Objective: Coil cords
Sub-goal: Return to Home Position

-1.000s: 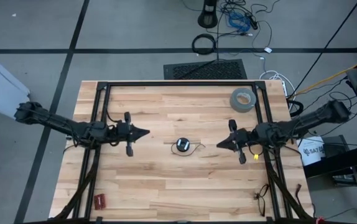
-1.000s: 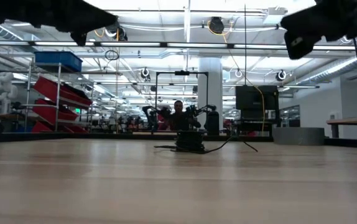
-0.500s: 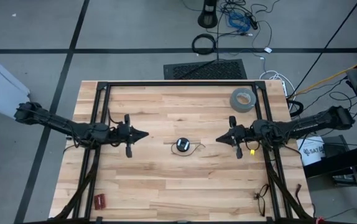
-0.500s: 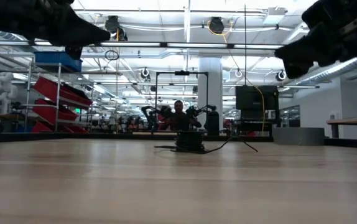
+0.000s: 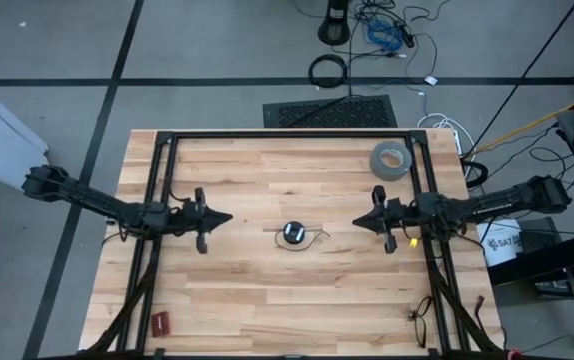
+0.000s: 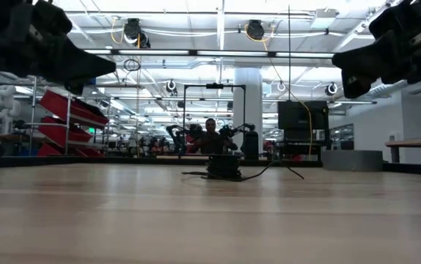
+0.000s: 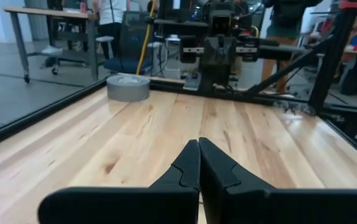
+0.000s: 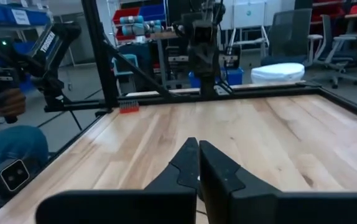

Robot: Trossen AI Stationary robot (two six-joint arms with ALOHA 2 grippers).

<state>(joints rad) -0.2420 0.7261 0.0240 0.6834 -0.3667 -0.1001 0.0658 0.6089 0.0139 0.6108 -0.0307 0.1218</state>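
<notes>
The thin black wire point(image 5: 294, 235) sits wound in a small round coil at the centre of the pale, planked wooden table point(image 5: 267, 290). The left tool point(image 5: 229, 216) and right tool point(image 5: 355, 222), pointed fingers pressed together and empty, have drawn slightly outward since a second ago

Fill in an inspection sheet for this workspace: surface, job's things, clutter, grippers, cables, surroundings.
Surface: wooden table, inside a black frame.
Job's things: thin black wire wound up small at mid-table, short tail loose beside it.
Clutter: grey tape roll near the right arm; small red item at a left corner.
Grippers: left gripper and right gripper shut, empty, raised either side of the wire.
Cables: black cable ring and loose leads on the floor.
Surroundings: person far behind the table.
</notes>
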